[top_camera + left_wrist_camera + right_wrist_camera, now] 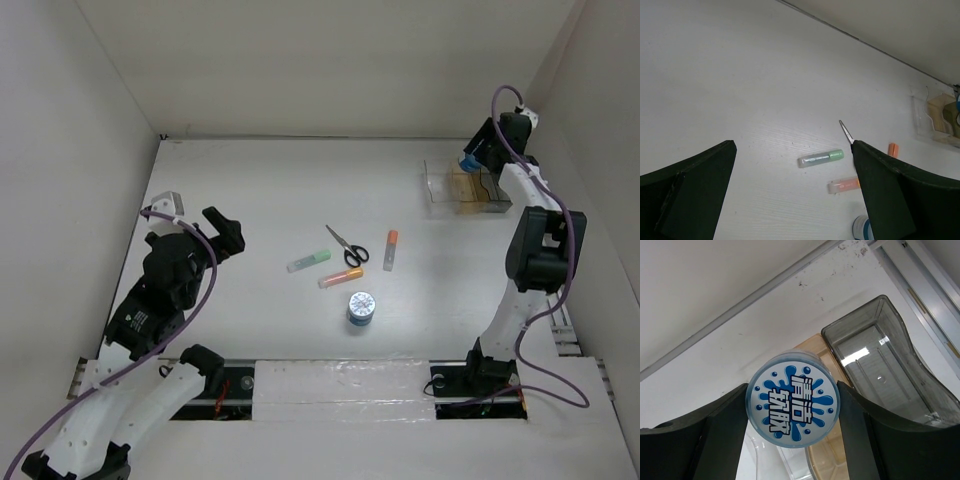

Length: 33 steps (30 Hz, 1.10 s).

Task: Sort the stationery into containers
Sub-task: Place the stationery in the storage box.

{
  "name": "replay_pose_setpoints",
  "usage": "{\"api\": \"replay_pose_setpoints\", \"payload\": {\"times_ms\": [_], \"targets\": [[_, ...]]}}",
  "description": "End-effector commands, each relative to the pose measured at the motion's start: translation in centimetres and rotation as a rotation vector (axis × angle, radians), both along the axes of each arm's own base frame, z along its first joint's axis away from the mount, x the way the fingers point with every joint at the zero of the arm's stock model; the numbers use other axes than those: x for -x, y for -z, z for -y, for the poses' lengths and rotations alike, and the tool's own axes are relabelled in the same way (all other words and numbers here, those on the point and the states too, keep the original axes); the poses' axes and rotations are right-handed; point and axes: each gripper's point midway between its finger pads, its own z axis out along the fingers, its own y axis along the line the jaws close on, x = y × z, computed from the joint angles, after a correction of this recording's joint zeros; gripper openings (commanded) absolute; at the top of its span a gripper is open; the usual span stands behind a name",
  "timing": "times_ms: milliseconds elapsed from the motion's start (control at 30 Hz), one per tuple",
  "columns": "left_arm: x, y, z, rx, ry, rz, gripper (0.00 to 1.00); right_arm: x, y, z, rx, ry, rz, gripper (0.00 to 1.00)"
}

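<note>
Holding: right pincer (pixel 791 390) is gripping a roll (pixel 792 407) over the organiser (pixel 880 365), tan bit
left pincer (pixel 794 145): is hanging wide, nothing in it
desk (pixel 250 200): is carrying scissors (pixel 347 247), pens (pixel 309 261), second roll (pixel 361 307)

A green-ended marker (pixel 821 158) lies between the two wide-apart fingers (pixel 690 195)

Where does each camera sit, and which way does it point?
Top external: above and behind, looking down on the table; left arm and right arm show.
Left wrist: on the left arm, facing across to the green pen and scissors; left gripper open.
Right wrist: above the organiser; right gripper clamps a blue-and-white roll.
Shared: all see the organiser.
</note>
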Motion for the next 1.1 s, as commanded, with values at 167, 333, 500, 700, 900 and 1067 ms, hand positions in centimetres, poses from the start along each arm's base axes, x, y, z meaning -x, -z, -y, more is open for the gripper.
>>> {"api": "replay_pose_setpoints", "payload": {"times_ms": [167, 333, 500, 700, 900, 1067], "targets": [[-0.6, 0.0, 0.3, -0.009, 0.005, 0.007, 1.0, -2.2, -1.8, 0.5, -0.011, -0.016, 0.109, 0.0], [-0.6, 0.0, 0.3, -0.009, 0.005, 0.007, 1.0, -2.4, -1.4, 0.7, 0.001, -0.011, 0.107, 0.0], [-0.6, 0.0, 0.3, -0.009, 0.005, 0.007, 1.0, -2.5, -0.2, 1.1, 0.007, 0.01, 0.084, 0.0], [-0.5, -0.2, 0.2, -0.005, 0.005, 0.015, 1.0, -2.5, 1.6, 1.4, 0.014, 0.016, 0.04, 0.0], [-0.5, -0.2, 0.2, -0.005, 0.005, 0.015, 1.0, -2.6, 2.7, 1.6, 0.016, 0.025, 0.021, 0.03], [-0.5, -0.2, 0.2, -0.005, 0.005, 0.015, 1.0, -2.7, 3.0, 1.1, 0.022, 0.011, 0.01, 0.28]]}}
